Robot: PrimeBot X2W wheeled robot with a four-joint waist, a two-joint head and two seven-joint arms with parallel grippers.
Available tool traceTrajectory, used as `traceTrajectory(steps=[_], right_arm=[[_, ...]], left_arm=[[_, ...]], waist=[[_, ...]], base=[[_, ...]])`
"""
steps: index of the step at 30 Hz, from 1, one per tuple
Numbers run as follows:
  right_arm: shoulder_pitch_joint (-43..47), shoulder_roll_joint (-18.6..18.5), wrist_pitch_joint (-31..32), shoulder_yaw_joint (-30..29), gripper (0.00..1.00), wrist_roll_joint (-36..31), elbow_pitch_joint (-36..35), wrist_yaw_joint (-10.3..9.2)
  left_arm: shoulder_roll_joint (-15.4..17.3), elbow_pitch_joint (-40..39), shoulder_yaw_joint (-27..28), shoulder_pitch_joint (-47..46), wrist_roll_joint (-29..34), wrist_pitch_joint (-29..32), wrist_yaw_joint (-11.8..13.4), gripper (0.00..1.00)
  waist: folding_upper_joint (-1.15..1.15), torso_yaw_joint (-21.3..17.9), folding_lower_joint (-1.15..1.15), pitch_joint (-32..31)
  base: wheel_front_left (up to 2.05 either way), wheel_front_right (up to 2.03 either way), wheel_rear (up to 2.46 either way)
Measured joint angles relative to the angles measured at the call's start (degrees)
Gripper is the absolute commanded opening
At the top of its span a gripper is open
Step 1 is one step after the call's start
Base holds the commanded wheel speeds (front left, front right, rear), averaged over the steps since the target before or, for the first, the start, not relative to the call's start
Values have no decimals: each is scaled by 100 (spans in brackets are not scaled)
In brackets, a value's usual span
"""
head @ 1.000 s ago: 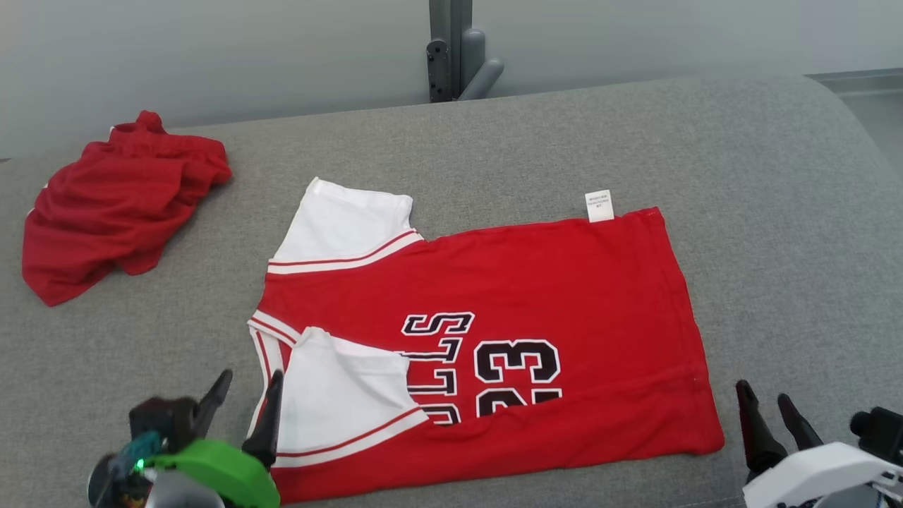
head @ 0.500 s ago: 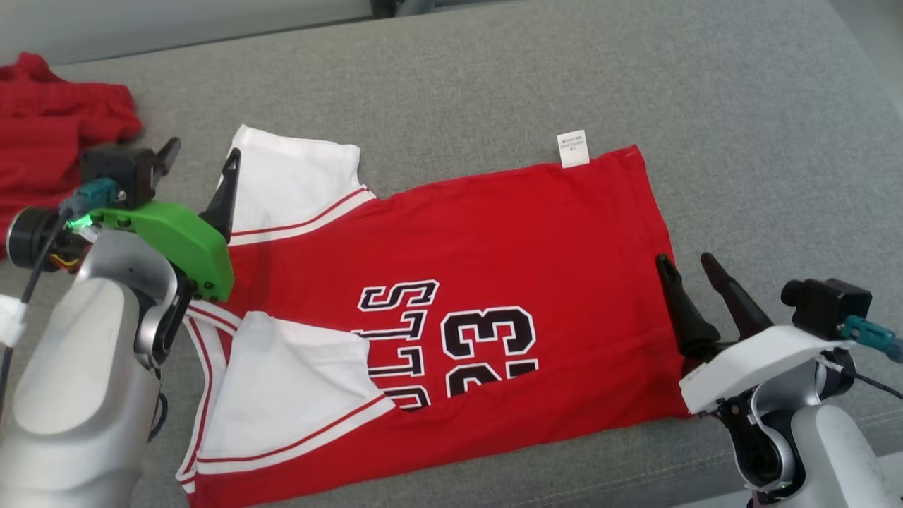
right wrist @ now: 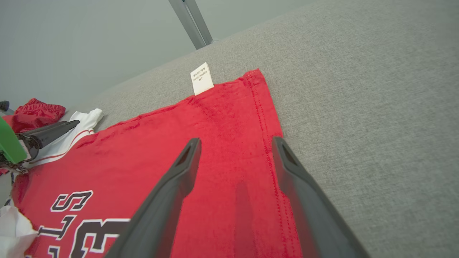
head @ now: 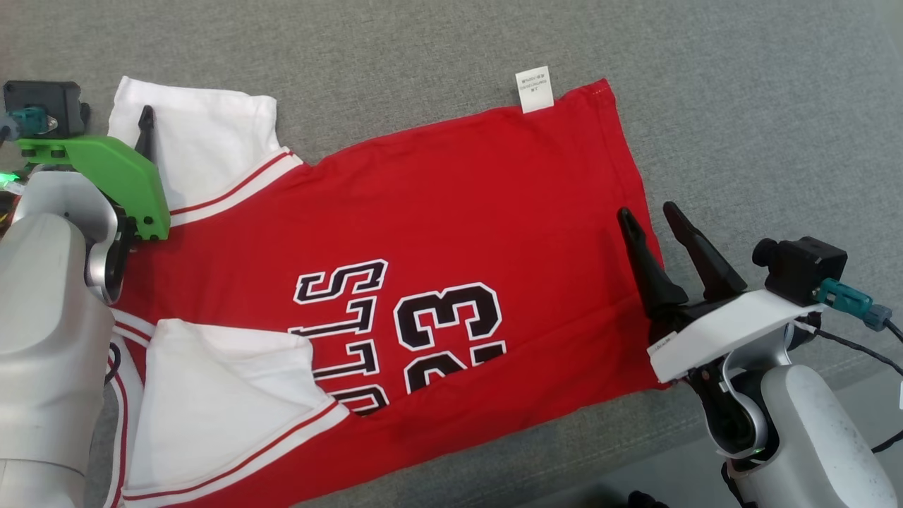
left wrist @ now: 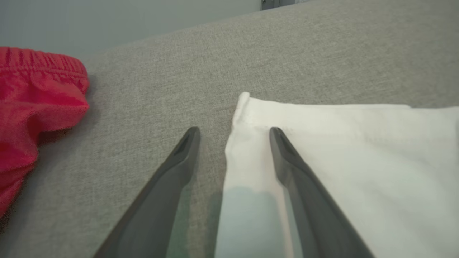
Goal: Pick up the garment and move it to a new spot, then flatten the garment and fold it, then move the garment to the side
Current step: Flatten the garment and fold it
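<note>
The garment (head: 451,212) is a red jersey with white sleeves and black "23" lettering, lying spread on the grey cushion (head: 741,85). My left gripper (left wrist: 233,132) is open at the far white sleeve (head: 204,141). The sleeve's outer edge lies between the jaws, with one finger (head: 146,125) over the white cloth and the other over bare cushion. My right gripper (head: 647,212) is open at the jersey's hem side. In the right wrist view the stitched hem (right wrist: 267,143) runs between its fingers. Neither gripper holds anything.
Crumpled red shorts (left wrist: 32,104) lie on the cushion to the left of the left gripper. A white label (head: 532,88) sticks out from the jersey's far edge. A grey metal post (right wrist: 190,21) rises behind the cushion. The cushion's front edge (head: 832,374) runs under the right arm.
The head camera has tilted down, shifting the whole picture. Both arms have reached forward: the left gripper to the far sleeve, the right to the hem. Both stayed open.
</note>
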Motion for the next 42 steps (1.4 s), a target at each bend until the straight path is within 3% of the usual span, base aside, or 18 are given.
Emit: traceTrajectory(steps=[6,8,9,10,11,17,24,32,42], right_arm=[[-143,-107,-85,64,100,66,43,0],[-207,-132,-120,53,100,98,47,0],[-235,-143,-119,53,100,118,46,0],[-274,-169,-114,59,100,114,45,0],[-324,-215,-81,45,100,93,46,0],[-904,-561,316,-122,100,-202,389,0],[-1764,-916,747,-80,100,-450,1381,0],[-2544,-1137,864,245,100,-494,2636,1],[-3017,-1288,991,559,100,-281,3775,1]], left_arm=[[-7,419,-19,-328,74,-136,123,97],[-30,531,-79,-394,108,-134,121,44],[-56,567,-108,-417,109,-137,83,33],[-89,603,-127,-432,108,-148,54,7],[-125,642,-160,-438,107,-182,14,0],[-338,777,-344,-436,108,-469,-127,0],[-599,657,-502,-437,107,-1049,-266,0],[-726,82,-566,-246,37,-1653,-316,0],[-805,-911,-664,334,-78,-1789,-265,0]], waist=[[0,-164,0,192],[0,-162,0,207],[0,-150,0,203],[0,-135,0,194],[0,-114,0,178],[0,84,0,69],[0,443,0,-20],[0,930,0,-79],[0,1390,-1,-167]], base=[[0,0,0],[0,0,0],[0,0,0],[0,0,0],[0,0,0],[0,0,0],[0,0,0],[0,0,0],[0,0,0]])
